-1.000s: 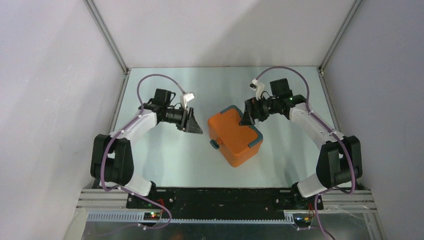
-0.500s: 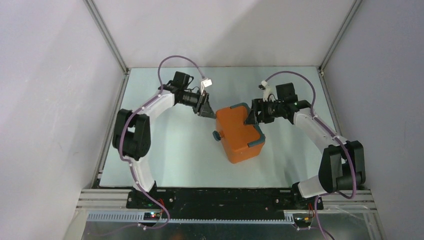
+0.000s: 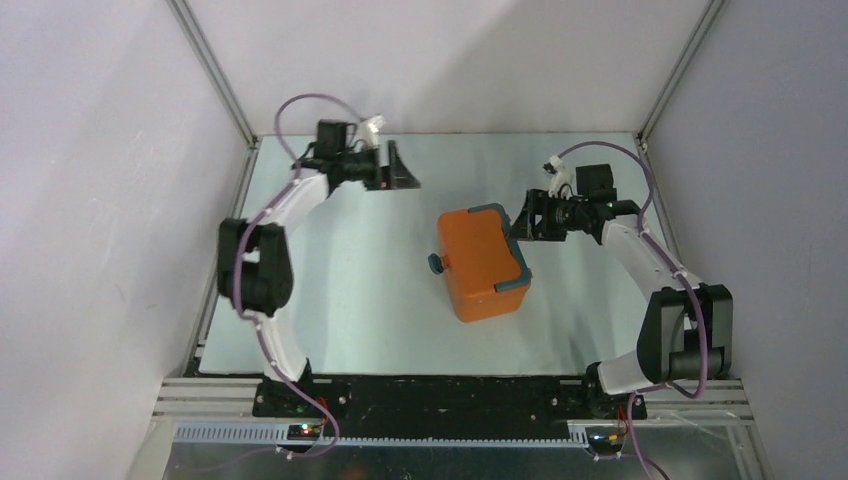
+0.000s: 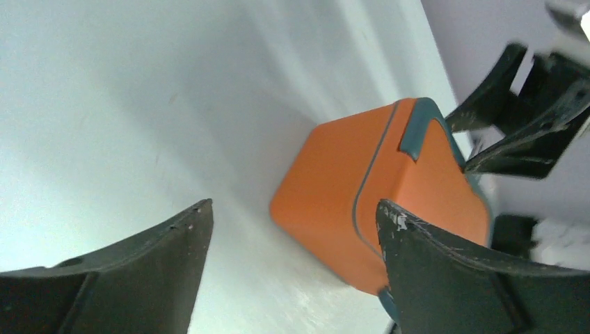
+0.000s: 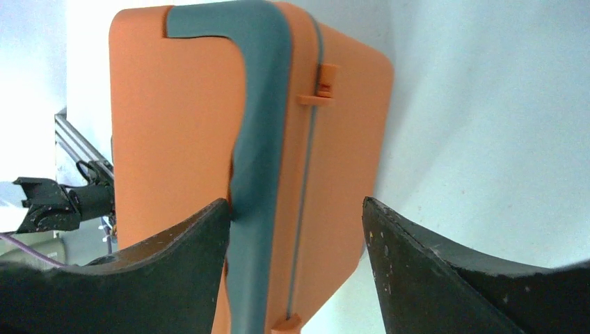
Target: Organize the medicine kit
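The medicine kit (image 3: 478, 262) is an orange box with its lid down, lying mid-table, teal trim (image 3: 518, 270) along its right edge. My right gripper (image 3: 520, 222) is at the kit's back right corner. In the right wrist view its jaws (image 5: 296, 202) stand wide astride the hinged side (image 5: 334, 174). One finger (image 5: 188, 257) touches the teal strip (image 5: 261, 139); the other lies against the orange edge. My left gripper (image 3: 400, 170) hangs open near the back left, well clear of the kit (image 4: 348, 188), with bare table and a corner of the kit in view between its fingertips (image 4: 292, 209).
A dark round latch knob (image 3: 435, 263) sticks out of the kit's left side. Grey walls close in the table on three sides, and both arm bases stand along the near edge.
My left arm swung from beside the kit to the back left and its jaws opened wider. The kit turned a little and slid right with my right gripper, whose jaws narrowed onto it.
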Available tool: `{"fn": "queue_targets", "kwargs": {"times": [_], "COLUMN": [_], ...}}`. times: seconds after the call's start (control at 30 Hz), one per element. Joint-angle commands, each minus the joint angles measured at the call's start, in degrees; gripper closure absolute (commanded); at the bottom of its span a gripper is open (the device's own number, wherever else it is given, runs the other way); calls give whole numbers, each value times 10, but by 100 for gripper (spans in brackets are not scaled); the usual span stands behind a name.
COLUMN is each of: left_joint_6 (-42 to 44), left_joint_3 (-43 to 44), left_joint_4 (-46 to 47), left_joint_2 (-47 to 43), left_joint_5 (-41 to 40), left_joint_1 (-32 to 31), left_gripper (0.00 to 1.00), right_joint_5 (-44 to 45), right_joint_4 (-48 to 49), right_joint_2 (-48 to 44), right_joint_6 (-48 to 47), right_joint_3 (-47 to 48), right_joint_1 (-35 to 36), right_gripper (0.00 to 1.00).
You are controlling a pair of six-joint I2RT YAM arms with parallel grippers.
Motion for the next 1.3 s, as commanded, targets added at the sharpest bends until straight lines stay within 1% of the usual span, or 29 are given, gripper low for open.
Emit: {"fn": "queue_targets", "kwargs": {"times": [0.0,0.03,0.07,0.1,0.17,0.2,0.3,0.37,0.43,0.5,0.6,0.8,1.07,1.27], "left_joint_6": [-228,-279,-295,-315,-349,-362,-374,-396,-413,-411,-388,-374,-368,-367], "left_joint_3": [-152,-183,-233,-253,-335,-353,-425,-460,-483,-493,-498,-473,-428,-410], "left_joint_4": [136,166,204,215,268,300,333,388,472,509,525,534,534,535], "left_joint_2": [-135,-147,-169,-178,-197,-204,-202,-194,-182,-177,-173,-144,-114,-115], "left_joint_5": [-54,-49,-53,-55,-31,-19,37,71,107,143,195,248,270,277], "left_joint_1": [61,64,67,68,78,85,85,75,53,33,7,-47,-84,-91], "left_gripper": [2,1,1,0,0,1,7,11,13,14,15,15,16,19], "right_joint_5": [-15,-23,-41,-48,-66,-68,-72,-78,-84,-93,-96,-91,-88,-87], "right_joint_4": [-13,-11,-10,-12,-20,-23,-28,-24,-17,-13,-14,-7,-16,0], "right_joint_2": [9,9,9,9,11,14,33,46,56,66,77,91,95,102], "right_joint_6": [-18,-23,-27,-35,-45,-47,-41,-33,-24,-19,-18,-12,-22,-16], "right_joint_3": [0,0,0,1,2,2,3,2,3,3,3,3,2,2], "right_joint_1": [-12,-10,-5,0,16,20,28,27,25,25,28,30,27,21], "right_gripper": [25,24,23,21,18,17,15,13,11,8,6,7,7,8]}}
